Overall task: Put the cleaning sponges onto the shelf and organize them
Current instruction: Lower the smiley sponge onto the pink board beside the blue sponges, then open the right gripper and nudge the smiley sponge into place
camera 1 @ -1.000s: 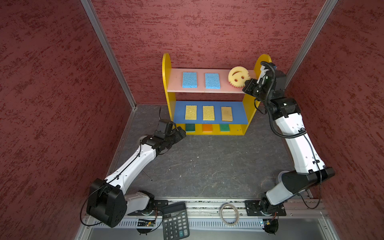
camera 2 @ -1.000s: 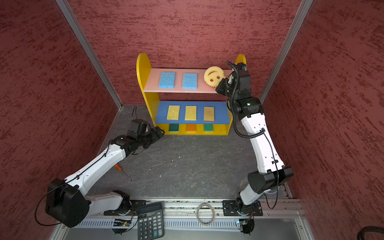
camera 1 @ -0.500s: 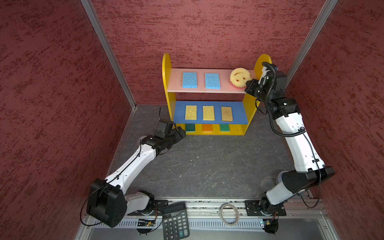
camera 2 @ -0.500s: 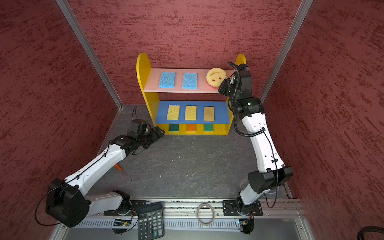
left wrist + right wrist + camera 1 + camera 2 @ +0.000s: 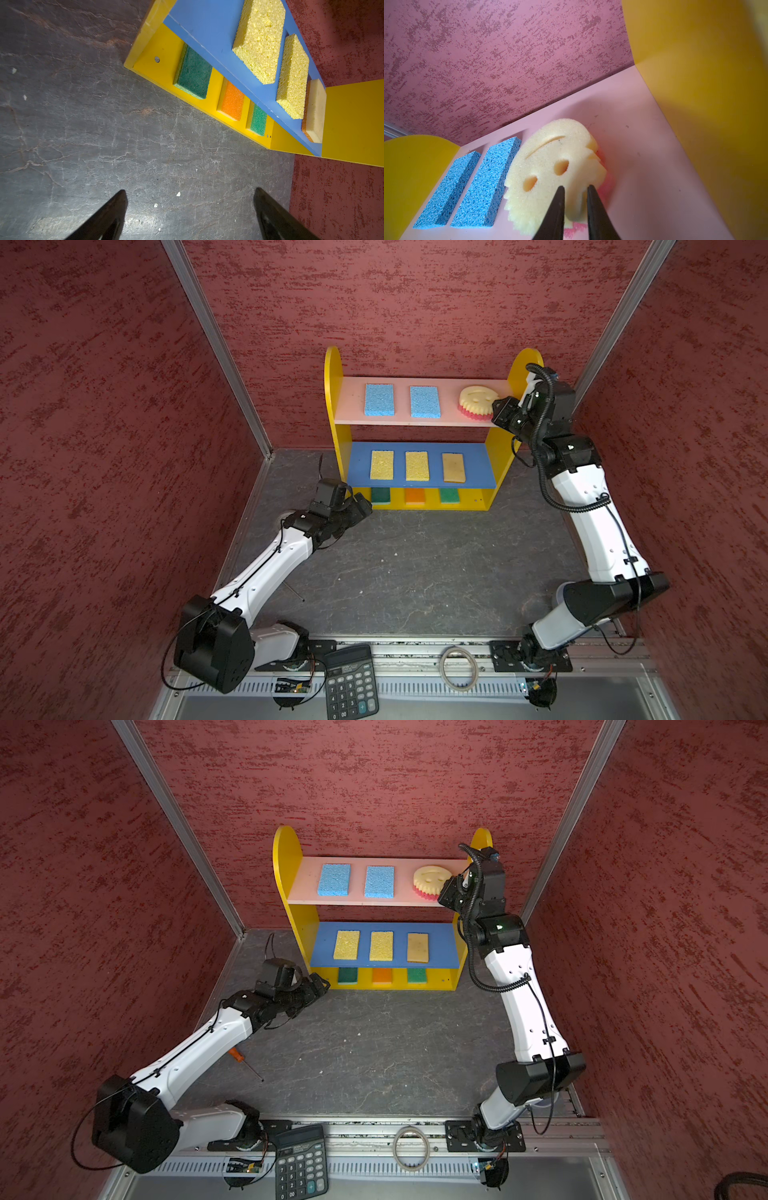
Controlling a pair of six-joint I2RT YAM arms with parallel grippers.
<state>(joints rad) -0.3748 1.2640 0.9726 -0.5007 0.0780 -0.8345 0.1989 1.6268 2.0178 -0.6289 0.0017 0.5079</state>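
We see the right gripper (image 5: 576,187) w/ jaws a little apart around the edge of the smiley sponge (image 5: 548,153), which lies on the shelf's pink top board (image 5: 643,162), but grip or not we cannot tell; the left gripper (image 5: 190,193) is wide open, empty, over the floor (image 5: 83,124).

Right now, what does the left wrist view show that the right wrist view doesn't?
Only left wrist: the open left gripper over the floor, the blue board with two yellow sponges and a tan one, and the green sponges and orange sponge on the bottom board.
Only right wrist: the pink board, two blue sponges, and the right gripper straddling the smiley at its rim.
Both: the shelf, by its yellow side, and the red wall.
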